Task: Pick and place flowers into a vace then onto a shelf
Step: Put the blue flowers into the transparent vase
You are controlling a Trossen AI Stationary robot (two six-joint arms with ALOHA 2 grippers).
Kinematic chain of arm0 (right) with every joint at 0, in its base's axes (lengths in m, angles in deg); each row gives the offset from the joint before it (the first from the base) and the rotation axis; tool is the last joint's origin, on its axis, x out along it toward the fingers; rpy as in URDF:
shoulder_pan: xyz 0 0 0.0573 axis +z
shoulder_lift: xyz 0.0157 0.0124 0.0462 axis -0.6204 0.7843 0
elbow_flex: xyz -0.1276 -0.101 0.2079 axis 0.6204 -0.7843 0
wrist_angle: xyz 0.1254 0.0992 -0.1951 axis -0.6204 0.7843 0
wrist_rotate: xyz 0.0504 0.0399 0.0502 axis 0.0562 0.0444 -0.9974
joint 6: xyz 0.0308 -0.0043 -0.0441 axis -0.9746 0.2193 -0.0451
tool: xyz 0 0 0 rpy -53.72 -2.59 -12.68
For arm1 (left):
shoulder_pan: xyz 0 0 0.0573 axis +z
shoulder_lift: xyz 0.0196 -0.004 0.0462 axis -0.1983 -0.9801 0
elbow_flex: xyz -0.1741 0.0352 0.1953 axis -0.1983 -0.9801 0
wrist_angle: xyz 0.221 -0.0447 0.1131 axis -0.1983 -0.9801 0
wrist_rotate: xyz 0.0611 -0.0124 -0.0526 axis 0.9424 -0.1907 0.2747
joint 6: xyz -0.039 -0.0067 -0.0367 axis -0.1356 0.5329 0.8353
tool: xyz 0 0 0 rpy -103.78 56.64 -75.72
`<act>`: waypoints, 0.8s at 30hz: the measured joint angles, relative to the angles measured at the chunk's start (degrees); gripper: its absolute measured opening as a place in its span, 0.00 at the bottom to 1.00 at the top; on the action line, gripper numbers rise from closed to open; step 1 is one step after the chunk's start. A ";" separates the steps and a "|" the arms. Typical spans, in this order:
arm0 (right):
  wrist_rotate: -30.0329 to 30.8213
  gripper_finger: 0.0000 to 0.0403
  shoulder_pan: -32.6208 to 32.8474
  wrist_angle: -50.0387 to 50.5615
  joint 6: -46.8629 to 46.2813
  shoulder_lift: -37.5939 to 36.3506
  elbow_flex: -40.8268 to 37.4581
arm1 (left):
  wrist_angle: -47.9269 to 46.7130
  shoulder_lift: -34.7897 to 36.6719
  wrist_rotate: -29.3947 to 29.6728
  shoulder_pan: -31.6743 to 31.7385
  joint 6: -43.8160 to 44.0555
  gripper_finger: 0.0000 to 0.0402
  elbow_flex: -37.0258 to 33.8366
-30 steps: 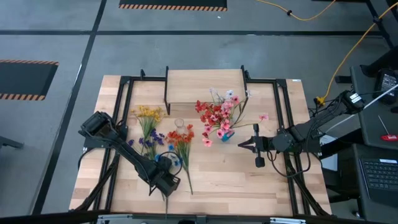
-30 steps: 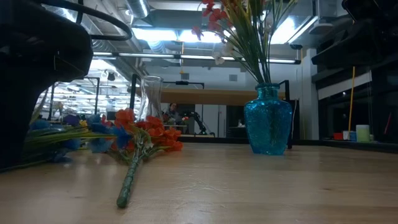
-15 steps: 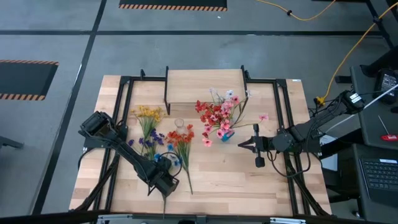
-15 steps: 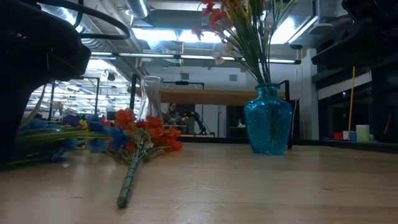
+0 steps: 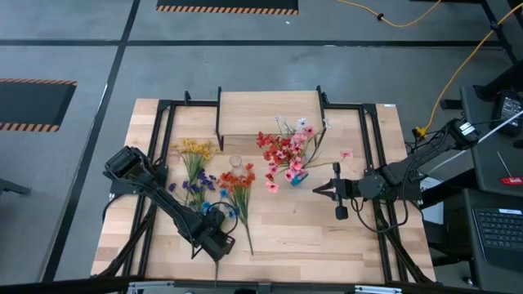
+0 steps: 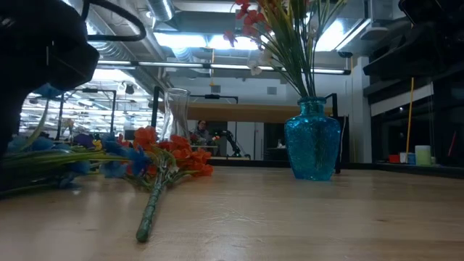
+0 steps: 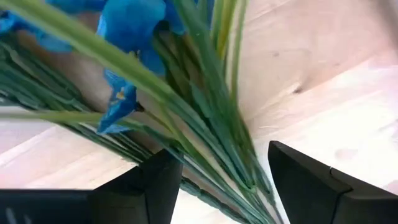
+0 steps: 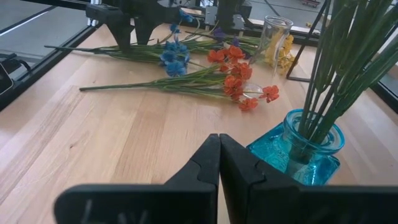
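My left gripper point(image 5: 214, 238) point(image 7: 221, 152) is near the table's near-left part, part open around the blue flowers' green stems. Orange-red flowers point(image 5: 239, 184) point(image 6: 167, 156), purple flowers point(image 5: 196, 184) and yellow flowers point(image 5: 194, 151) lie flat on the table beside them. A blue glass vase point(image 5: 296, 178) point(image 6: 312, 148) stands upright with red, pink and white flowers point(image 5: 286, 151) stuck in it. My right gripper point(image 5: 317, 189) point(image 8: 219, 140) is shut and waits just right of that vase. The shelf point(image 5: 268, 113) stands at the far edge. My left gripper has a bundle of several green stems point(image 7: 211, 162) of the blue flowers between its two fingers, below the blossoms. The fingers come from above and lie across the stems. One blue blossom point(image 6: 47, 92) stands raised; the other blossom ends point(image 6: 109, 163) still lie on the table.
A clear glass vase point(image 5: 235, 162) point(image 6: 176, 116) stands between the yellow and orange-red flowers. A pink blossom point(image 5: 346, 153) reaches out to the right from the blue vase. Black frame rails point(image 5: 163, 147) run along both table sides. Bare wood point(image 5: 310, 233) lies toward the near edge.
My left gripper has risen a little and drifted slightly toward the table's near edge. A blue blossom has come up with it in the low view, while the other sprays have stayed flat on the table.
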 joint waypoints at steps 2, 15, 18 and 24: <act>0.02 0.03 0.00 0.01 0.00 0.00 0.00 | 1.01 -0.01 0.42 -0.38 0.19 0.57 0.00; 0.02 0.03 0.00 0.00 0.00 0.00 0.00 | 1.77 -2.81 -0.67 -0.67 1.52 0.57 0.31; 0.02 0.03 0.00 0.00 0.00 0.00 0.00 | 1.59 -2.96 -1.61 -0.63 1.55 0.57 0.26; 0.01 0.03 0.00 0.01 -0.01 0.00 0.00 | 0.18 -3.09 -3.09 -0.55 3.88 0.53 0.24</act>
